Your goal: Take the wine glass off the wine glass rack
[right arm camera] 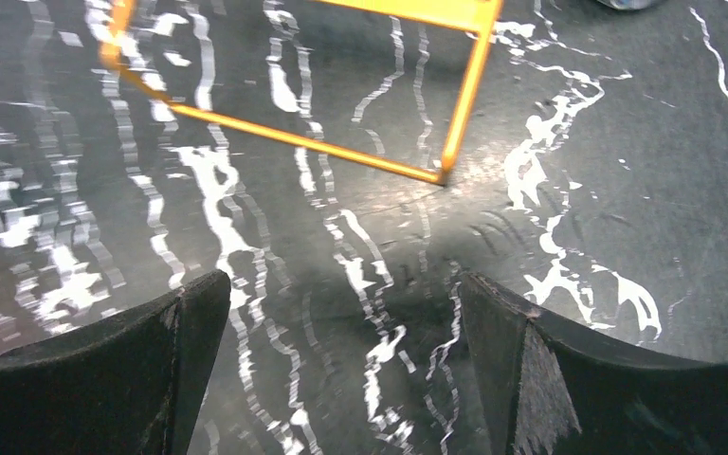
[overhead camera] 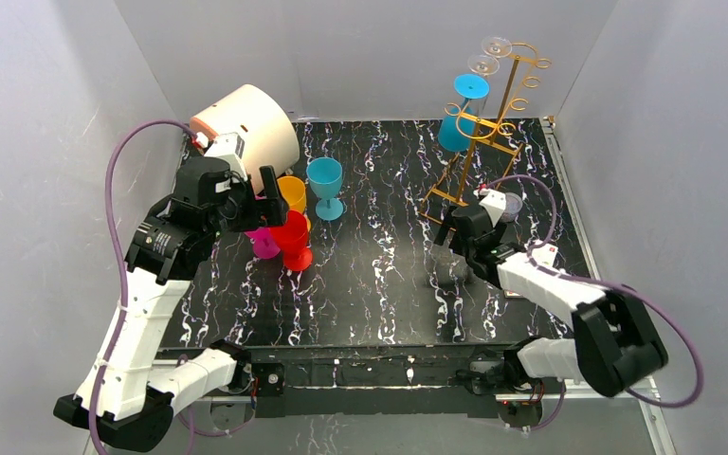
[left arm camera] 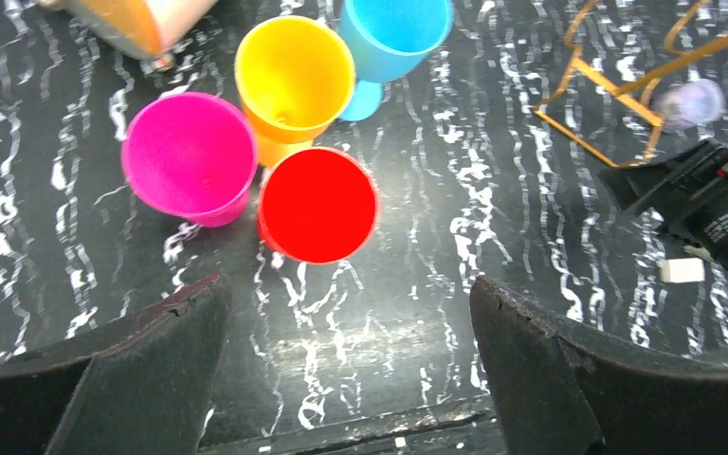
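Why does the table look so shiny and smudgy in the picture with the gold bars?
Right wrist view: light glares off the table beside the wine glass rack, and the right gripper's fingers are close, so blurry. Left wrist view: the red cup glows flat, almost without shading. Top view: the clear wine glasses nearly vanish against the pale wall.

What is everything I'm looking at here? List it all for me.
wine glass rack: one, gold, table's far right
hanging wine glass: one, blue, on rack
clear wine glasses: two, rack's top hooks
clear glass: one, beside rack's base
red goblet, magenta goblet, yellow goblet, blue goblet: clustered left
tub: one, peach, tipped over, far left
table: black, marbled
left claw, right claw: black, open, empty
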Motion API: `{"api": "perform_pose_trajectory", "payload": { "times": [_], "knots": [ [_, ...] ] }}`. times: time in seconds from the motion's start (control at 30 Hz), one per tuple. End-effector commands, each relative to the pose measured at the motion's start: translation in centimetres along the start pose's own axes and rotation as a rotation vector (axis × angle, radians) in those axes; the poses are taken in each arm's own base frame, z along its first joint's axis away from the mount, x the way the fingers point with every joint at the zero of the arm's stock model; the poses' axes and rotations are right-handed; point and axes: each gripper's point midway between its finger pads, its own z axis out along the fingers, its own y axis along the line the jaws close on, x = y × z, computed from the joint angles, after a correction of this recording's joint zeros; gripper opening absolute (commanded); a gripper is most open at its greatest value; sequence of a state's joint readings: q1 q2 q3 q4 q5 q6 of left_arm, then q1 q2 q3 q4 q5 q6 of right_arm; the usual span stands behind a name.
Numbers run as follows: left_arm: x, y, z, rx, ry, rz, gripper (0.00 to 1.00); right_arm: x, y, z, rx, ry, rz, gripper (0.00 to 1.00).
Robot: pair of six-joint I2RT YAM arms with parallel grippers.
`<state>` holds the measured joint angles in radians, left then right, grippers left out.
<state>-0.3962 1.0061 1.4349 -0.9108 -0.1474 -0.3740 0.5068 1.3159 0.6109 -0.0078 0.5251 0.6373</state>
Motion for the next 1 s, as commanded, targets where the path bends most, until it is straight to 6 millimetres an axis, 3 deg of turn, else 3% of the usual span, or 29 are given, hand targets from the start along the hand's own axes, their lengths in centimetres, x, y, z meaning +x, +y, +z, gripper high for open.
{"api": "perform_pose_trajectory", "payload": {
  "times": [0.0, 0.13, 0.23, 0.4, 0.57, 0.67, 0.77, 0.87, 0.97],
  "knots": [
    [-0.6, -2.9, 0.3, 0.157, -0.007, 0.010, 0.93, -1.1, 2.4, -3.4, -0.166, 0.008, 0.065, 0.99],
    [-0.4, -3.5, 0.7, 0.183, 0.011, 0.011, 0.93, -1.7, 4.5, -7.7, -0.349, 0.050, 0.093, 0.97],
    [-0.2, -3.1, 0.9, 0.165, 0.015, 0.010, 0.93, -2.8, 6.7, -12.3, -0.549, 0.073, 0.087, 0.90],
    [0.3, -3.1, 1.2, 0.161, 0.029, 0.011, 0.94, -8.7, 9.3, -20.8, -0.777, 0.003, 0.039, 0.81],
    [0.3, -3.6, 1.7, 0.180, 0.038, -0.006, 0.94, -16.0, 11.5, -25.6, -0.817, -0.089, -0.036, 0.73],
    [0.2, -3.8, 1.9, 0.186, 0.040, -0.018, 0.94, -21.3, 12.8, -26.2, -0.759, -0.185, -0.042, 0.70],
    [0.2, -4.0, 1.9, 0.194, 0.042, -0.021, 0.94, -25.4, 13.4, -24.6, -0.634, -0.250, -0.054, 0.76],
    [0.1, -4.0, 1.9, 0.194, 0.039, -0.021, 0.94, -28.0, 15.1, -23.4, -0.591, -0.266, -0.111, 0.78],
    [0.2, -3.9, 1.8, 0.190, 0.045, -0.014, 0.94, -28.8, 16.3, -21.7, -0.555, -0.234, -0.173, 0.81]
  ]
}}
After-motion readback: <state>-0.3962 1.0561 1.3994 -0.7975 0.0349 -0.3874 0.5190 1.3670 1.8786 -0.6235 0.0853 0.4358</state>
